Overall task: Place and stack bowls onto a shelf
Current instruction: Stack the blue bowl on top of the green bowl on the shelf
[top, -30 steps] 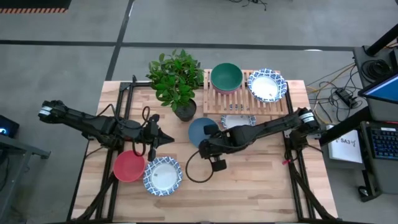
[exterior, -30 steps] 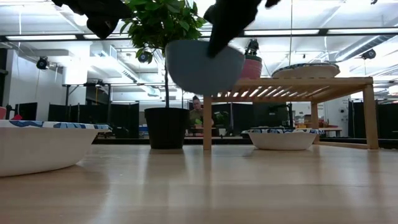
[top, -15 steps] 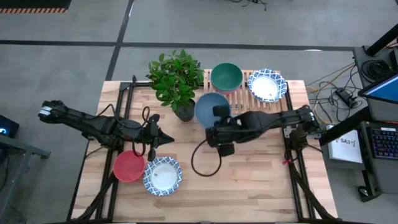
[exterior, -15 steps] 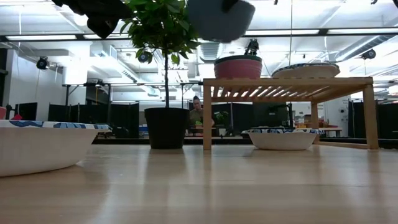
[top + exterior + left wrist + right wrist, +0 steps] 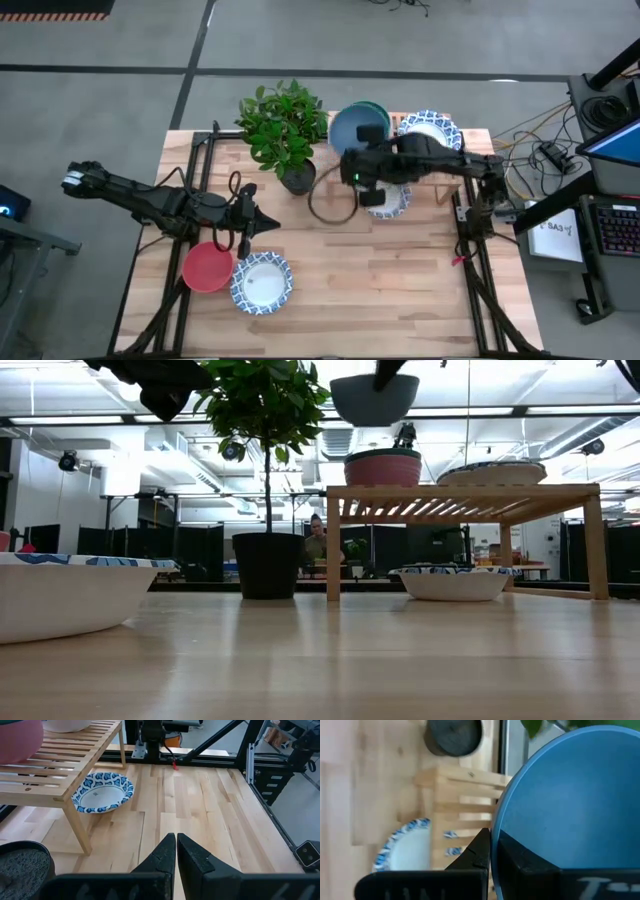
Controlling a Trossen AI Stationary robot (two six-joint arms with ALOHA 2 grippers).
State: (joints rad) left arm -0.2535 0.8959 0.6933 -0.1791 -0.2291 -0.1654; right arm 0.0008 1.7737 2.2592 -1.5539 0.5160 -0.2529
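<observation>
My right gripper (image 5: pixel 366 138) is shut on the blue bowl (image 5: pixel 350 128) and holds it in the air over the dark green bowl (image 5: pixel 381 108). The green bowl sits in the pink bowl (image 5: pixel 383 466) at the left end of the slatted shelf (image 5: pixel 385 160). A blue-patterned white bowl (image 5: pixel 430 136) stands on the shelf's right part. Another patterned bowl (image 5: pixel 452 582) rests on the table under the shelf. My left gripper (image 5: pixel 176 851) is shut and empty, over the table near the red bowl (image 5: pixel 207 268) and a patterned bowl (image 5: pixel 262 282). My right gripper holds the blue bowl by its rim (image 5: pixel 496 832), one finger (image 5: pixel 480 852) outside the wall and one finger (image 5: pixel 520 865) inside the hollow. The fingers come from the table's right side. The bowl is lifted clear, opening up, above the stacked bowls (image 5: pixel 375 398).
A leafy plant in a dark pot (image 5: pixel 285 125) stands just left of the shelf, close to the held bowl. Bare tabletop (image 5: pixel 400 280) lies in front of the shelf. Black frame rails run along the table's left and right sides.
My right gripper has carried the blue bowl up and toward the table's far edge, from in front of the plant pot to over the green and pink stack on the shelf. The bowl, tilted before, now hangs about level.
</observation>
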